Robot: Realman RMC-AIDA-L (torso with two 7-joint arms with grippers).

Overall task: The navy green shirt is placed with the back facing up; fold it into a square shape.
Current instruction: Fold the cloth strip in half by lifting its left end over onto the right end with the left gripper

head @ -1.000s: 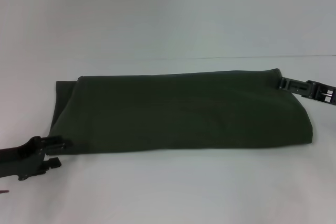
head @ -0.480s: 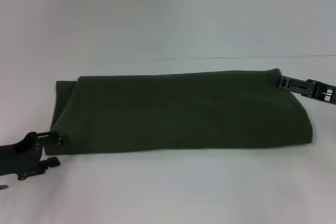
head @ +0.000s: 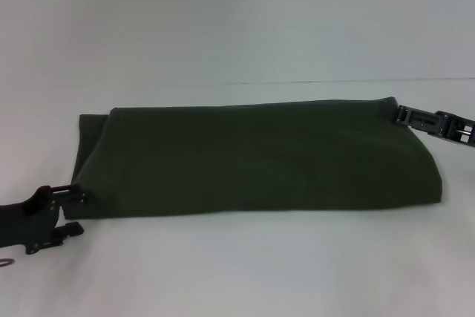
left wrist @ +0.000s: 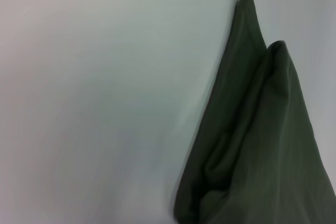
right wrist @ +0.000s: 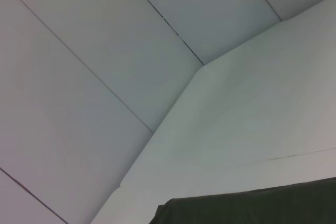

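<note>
Navy green shirt (head: 260, 157) lies on the white table (head: 237, 272) as a long band, already folded along its length, plain side up; a lower layer sticks out past the top layer at the left end. Left gripper (head: 74, 209) sits at the near-left corner, upper finger touching the cloth edge, lower finger on the table just beside it; jaws look parted w/ no cloth clearly between them. Right gripper (head: 404, 116) is at the far-right corner, tip against the hem; can't tell how wide it is or whether it has cloth. Left wrist view shows stacked folded layers (left wrist: 252, 129) w/ loose edges.

Judgement: step in hand is likely taking hold of an end to fold the band across into a square. To do it well: pinch all layers at the corner, not only the top one; lift both corners evenly; keep the edge taut so layers don't slide; lay edge onto edge before letting go.
</note>
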